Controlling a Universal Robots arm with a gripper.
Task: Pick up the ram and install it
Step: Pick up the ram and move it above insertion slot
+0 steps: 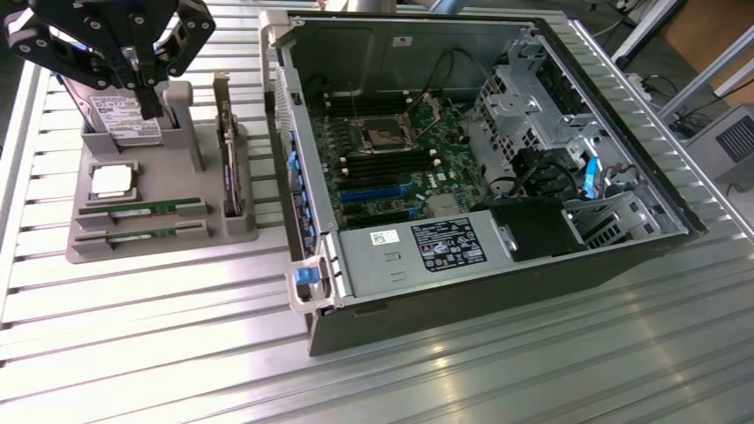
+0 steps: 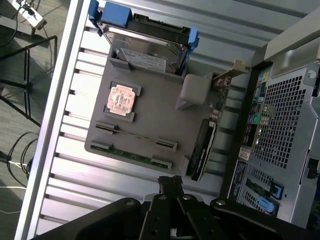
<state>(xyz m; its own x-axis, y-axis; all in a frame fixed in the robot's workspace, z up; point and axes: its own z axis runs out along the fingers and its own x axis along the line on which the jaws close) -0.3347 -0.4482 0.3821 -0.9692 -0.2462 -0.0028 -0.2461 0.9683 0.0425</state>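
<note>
Nearest to the exterior camera, a slatted metal table [image 1: 177, 353] is seen, and on it an opened computer case [image 1: 471, 309] is laid on its side, with the green motherboard [image 1: 389, 168] exposed inside. Towards the exterior view's left, just beside the case, a grey holder [image 1: 177, 177] is set on the table. A hard drive [image 1: 118, 110] is stood at its far end, a square silver processor [image 1: 112, 179] is laid in front of that, and an expansion card [image 1: 233, 168] is held on edge along the side facing the case. The first ram stick [image 1: 139, 210] is seated in a slot next to the processor, and the second ram stick [image 1: 139, 233] is seated in the slot at the holder's near edge. The gripper [image 1: 151, 110] is hung above the holder's near end, its fingers pressed together with nothing between them.

From the wrist camera, the gripper [image 2: 170, 182] is seen closed and empty, apart from both sticks. The holder [image 2: 160, 115] is viewed from above on the table [image 2: 75, 165]. The hard drive [image 2: 145, 45], processor [image 2: 120, 98] and expansion card [image 2: 202, 147] are lodged in it. The first ram stick [image 2: 135, 136] is shown edge-on, and the second ram stick [image 2: 132, 156] is lodged at the holder's edge closest to the fingertips
</note>
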